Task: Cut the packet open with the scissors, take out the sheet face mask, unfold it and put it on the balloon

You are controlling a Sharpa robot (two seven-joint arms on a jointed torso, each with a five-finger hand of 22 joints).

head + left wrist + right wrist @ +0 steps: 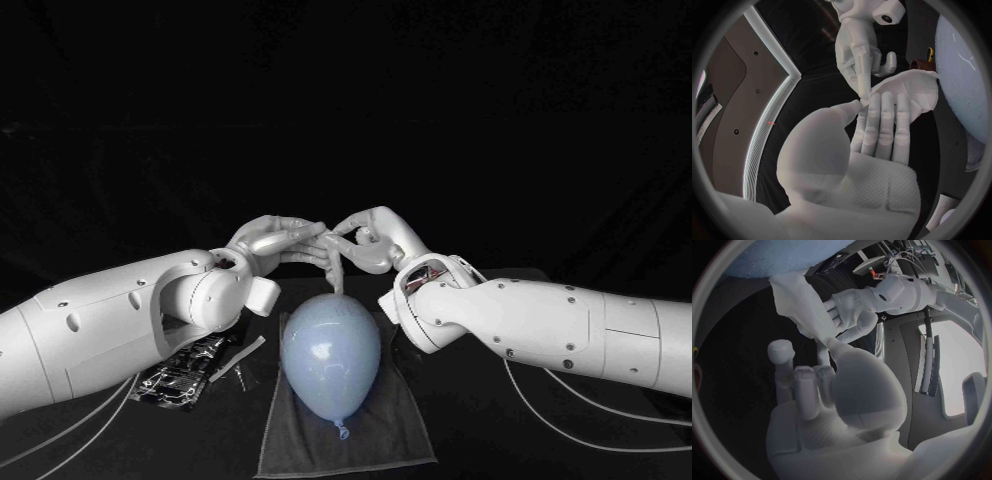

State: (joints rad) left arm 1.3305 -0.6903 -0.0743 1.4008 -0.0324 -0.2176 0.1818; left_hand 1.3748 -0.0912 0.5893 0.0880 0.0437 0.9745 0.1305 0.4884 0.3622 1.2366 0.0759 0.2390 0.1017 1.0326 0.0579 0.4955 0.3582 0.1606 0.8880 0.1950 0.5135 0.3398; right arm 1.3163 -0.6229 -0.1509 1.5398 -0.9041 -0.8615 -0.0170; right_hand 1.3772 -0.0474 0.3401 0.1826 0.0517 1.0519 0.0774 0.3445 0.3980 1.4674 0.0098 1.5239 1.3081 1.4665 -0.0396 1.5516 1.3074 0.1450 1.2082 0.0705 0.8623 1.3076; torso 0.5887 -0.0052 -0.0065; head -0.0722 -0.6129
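Left hand fingers, right hand fingers pinch mask above balloon.

Balloon on cloth; mask held above it.

No text, label, brand, number or sign can be read; none is made out on the balloon or the grey cloth beneath it.
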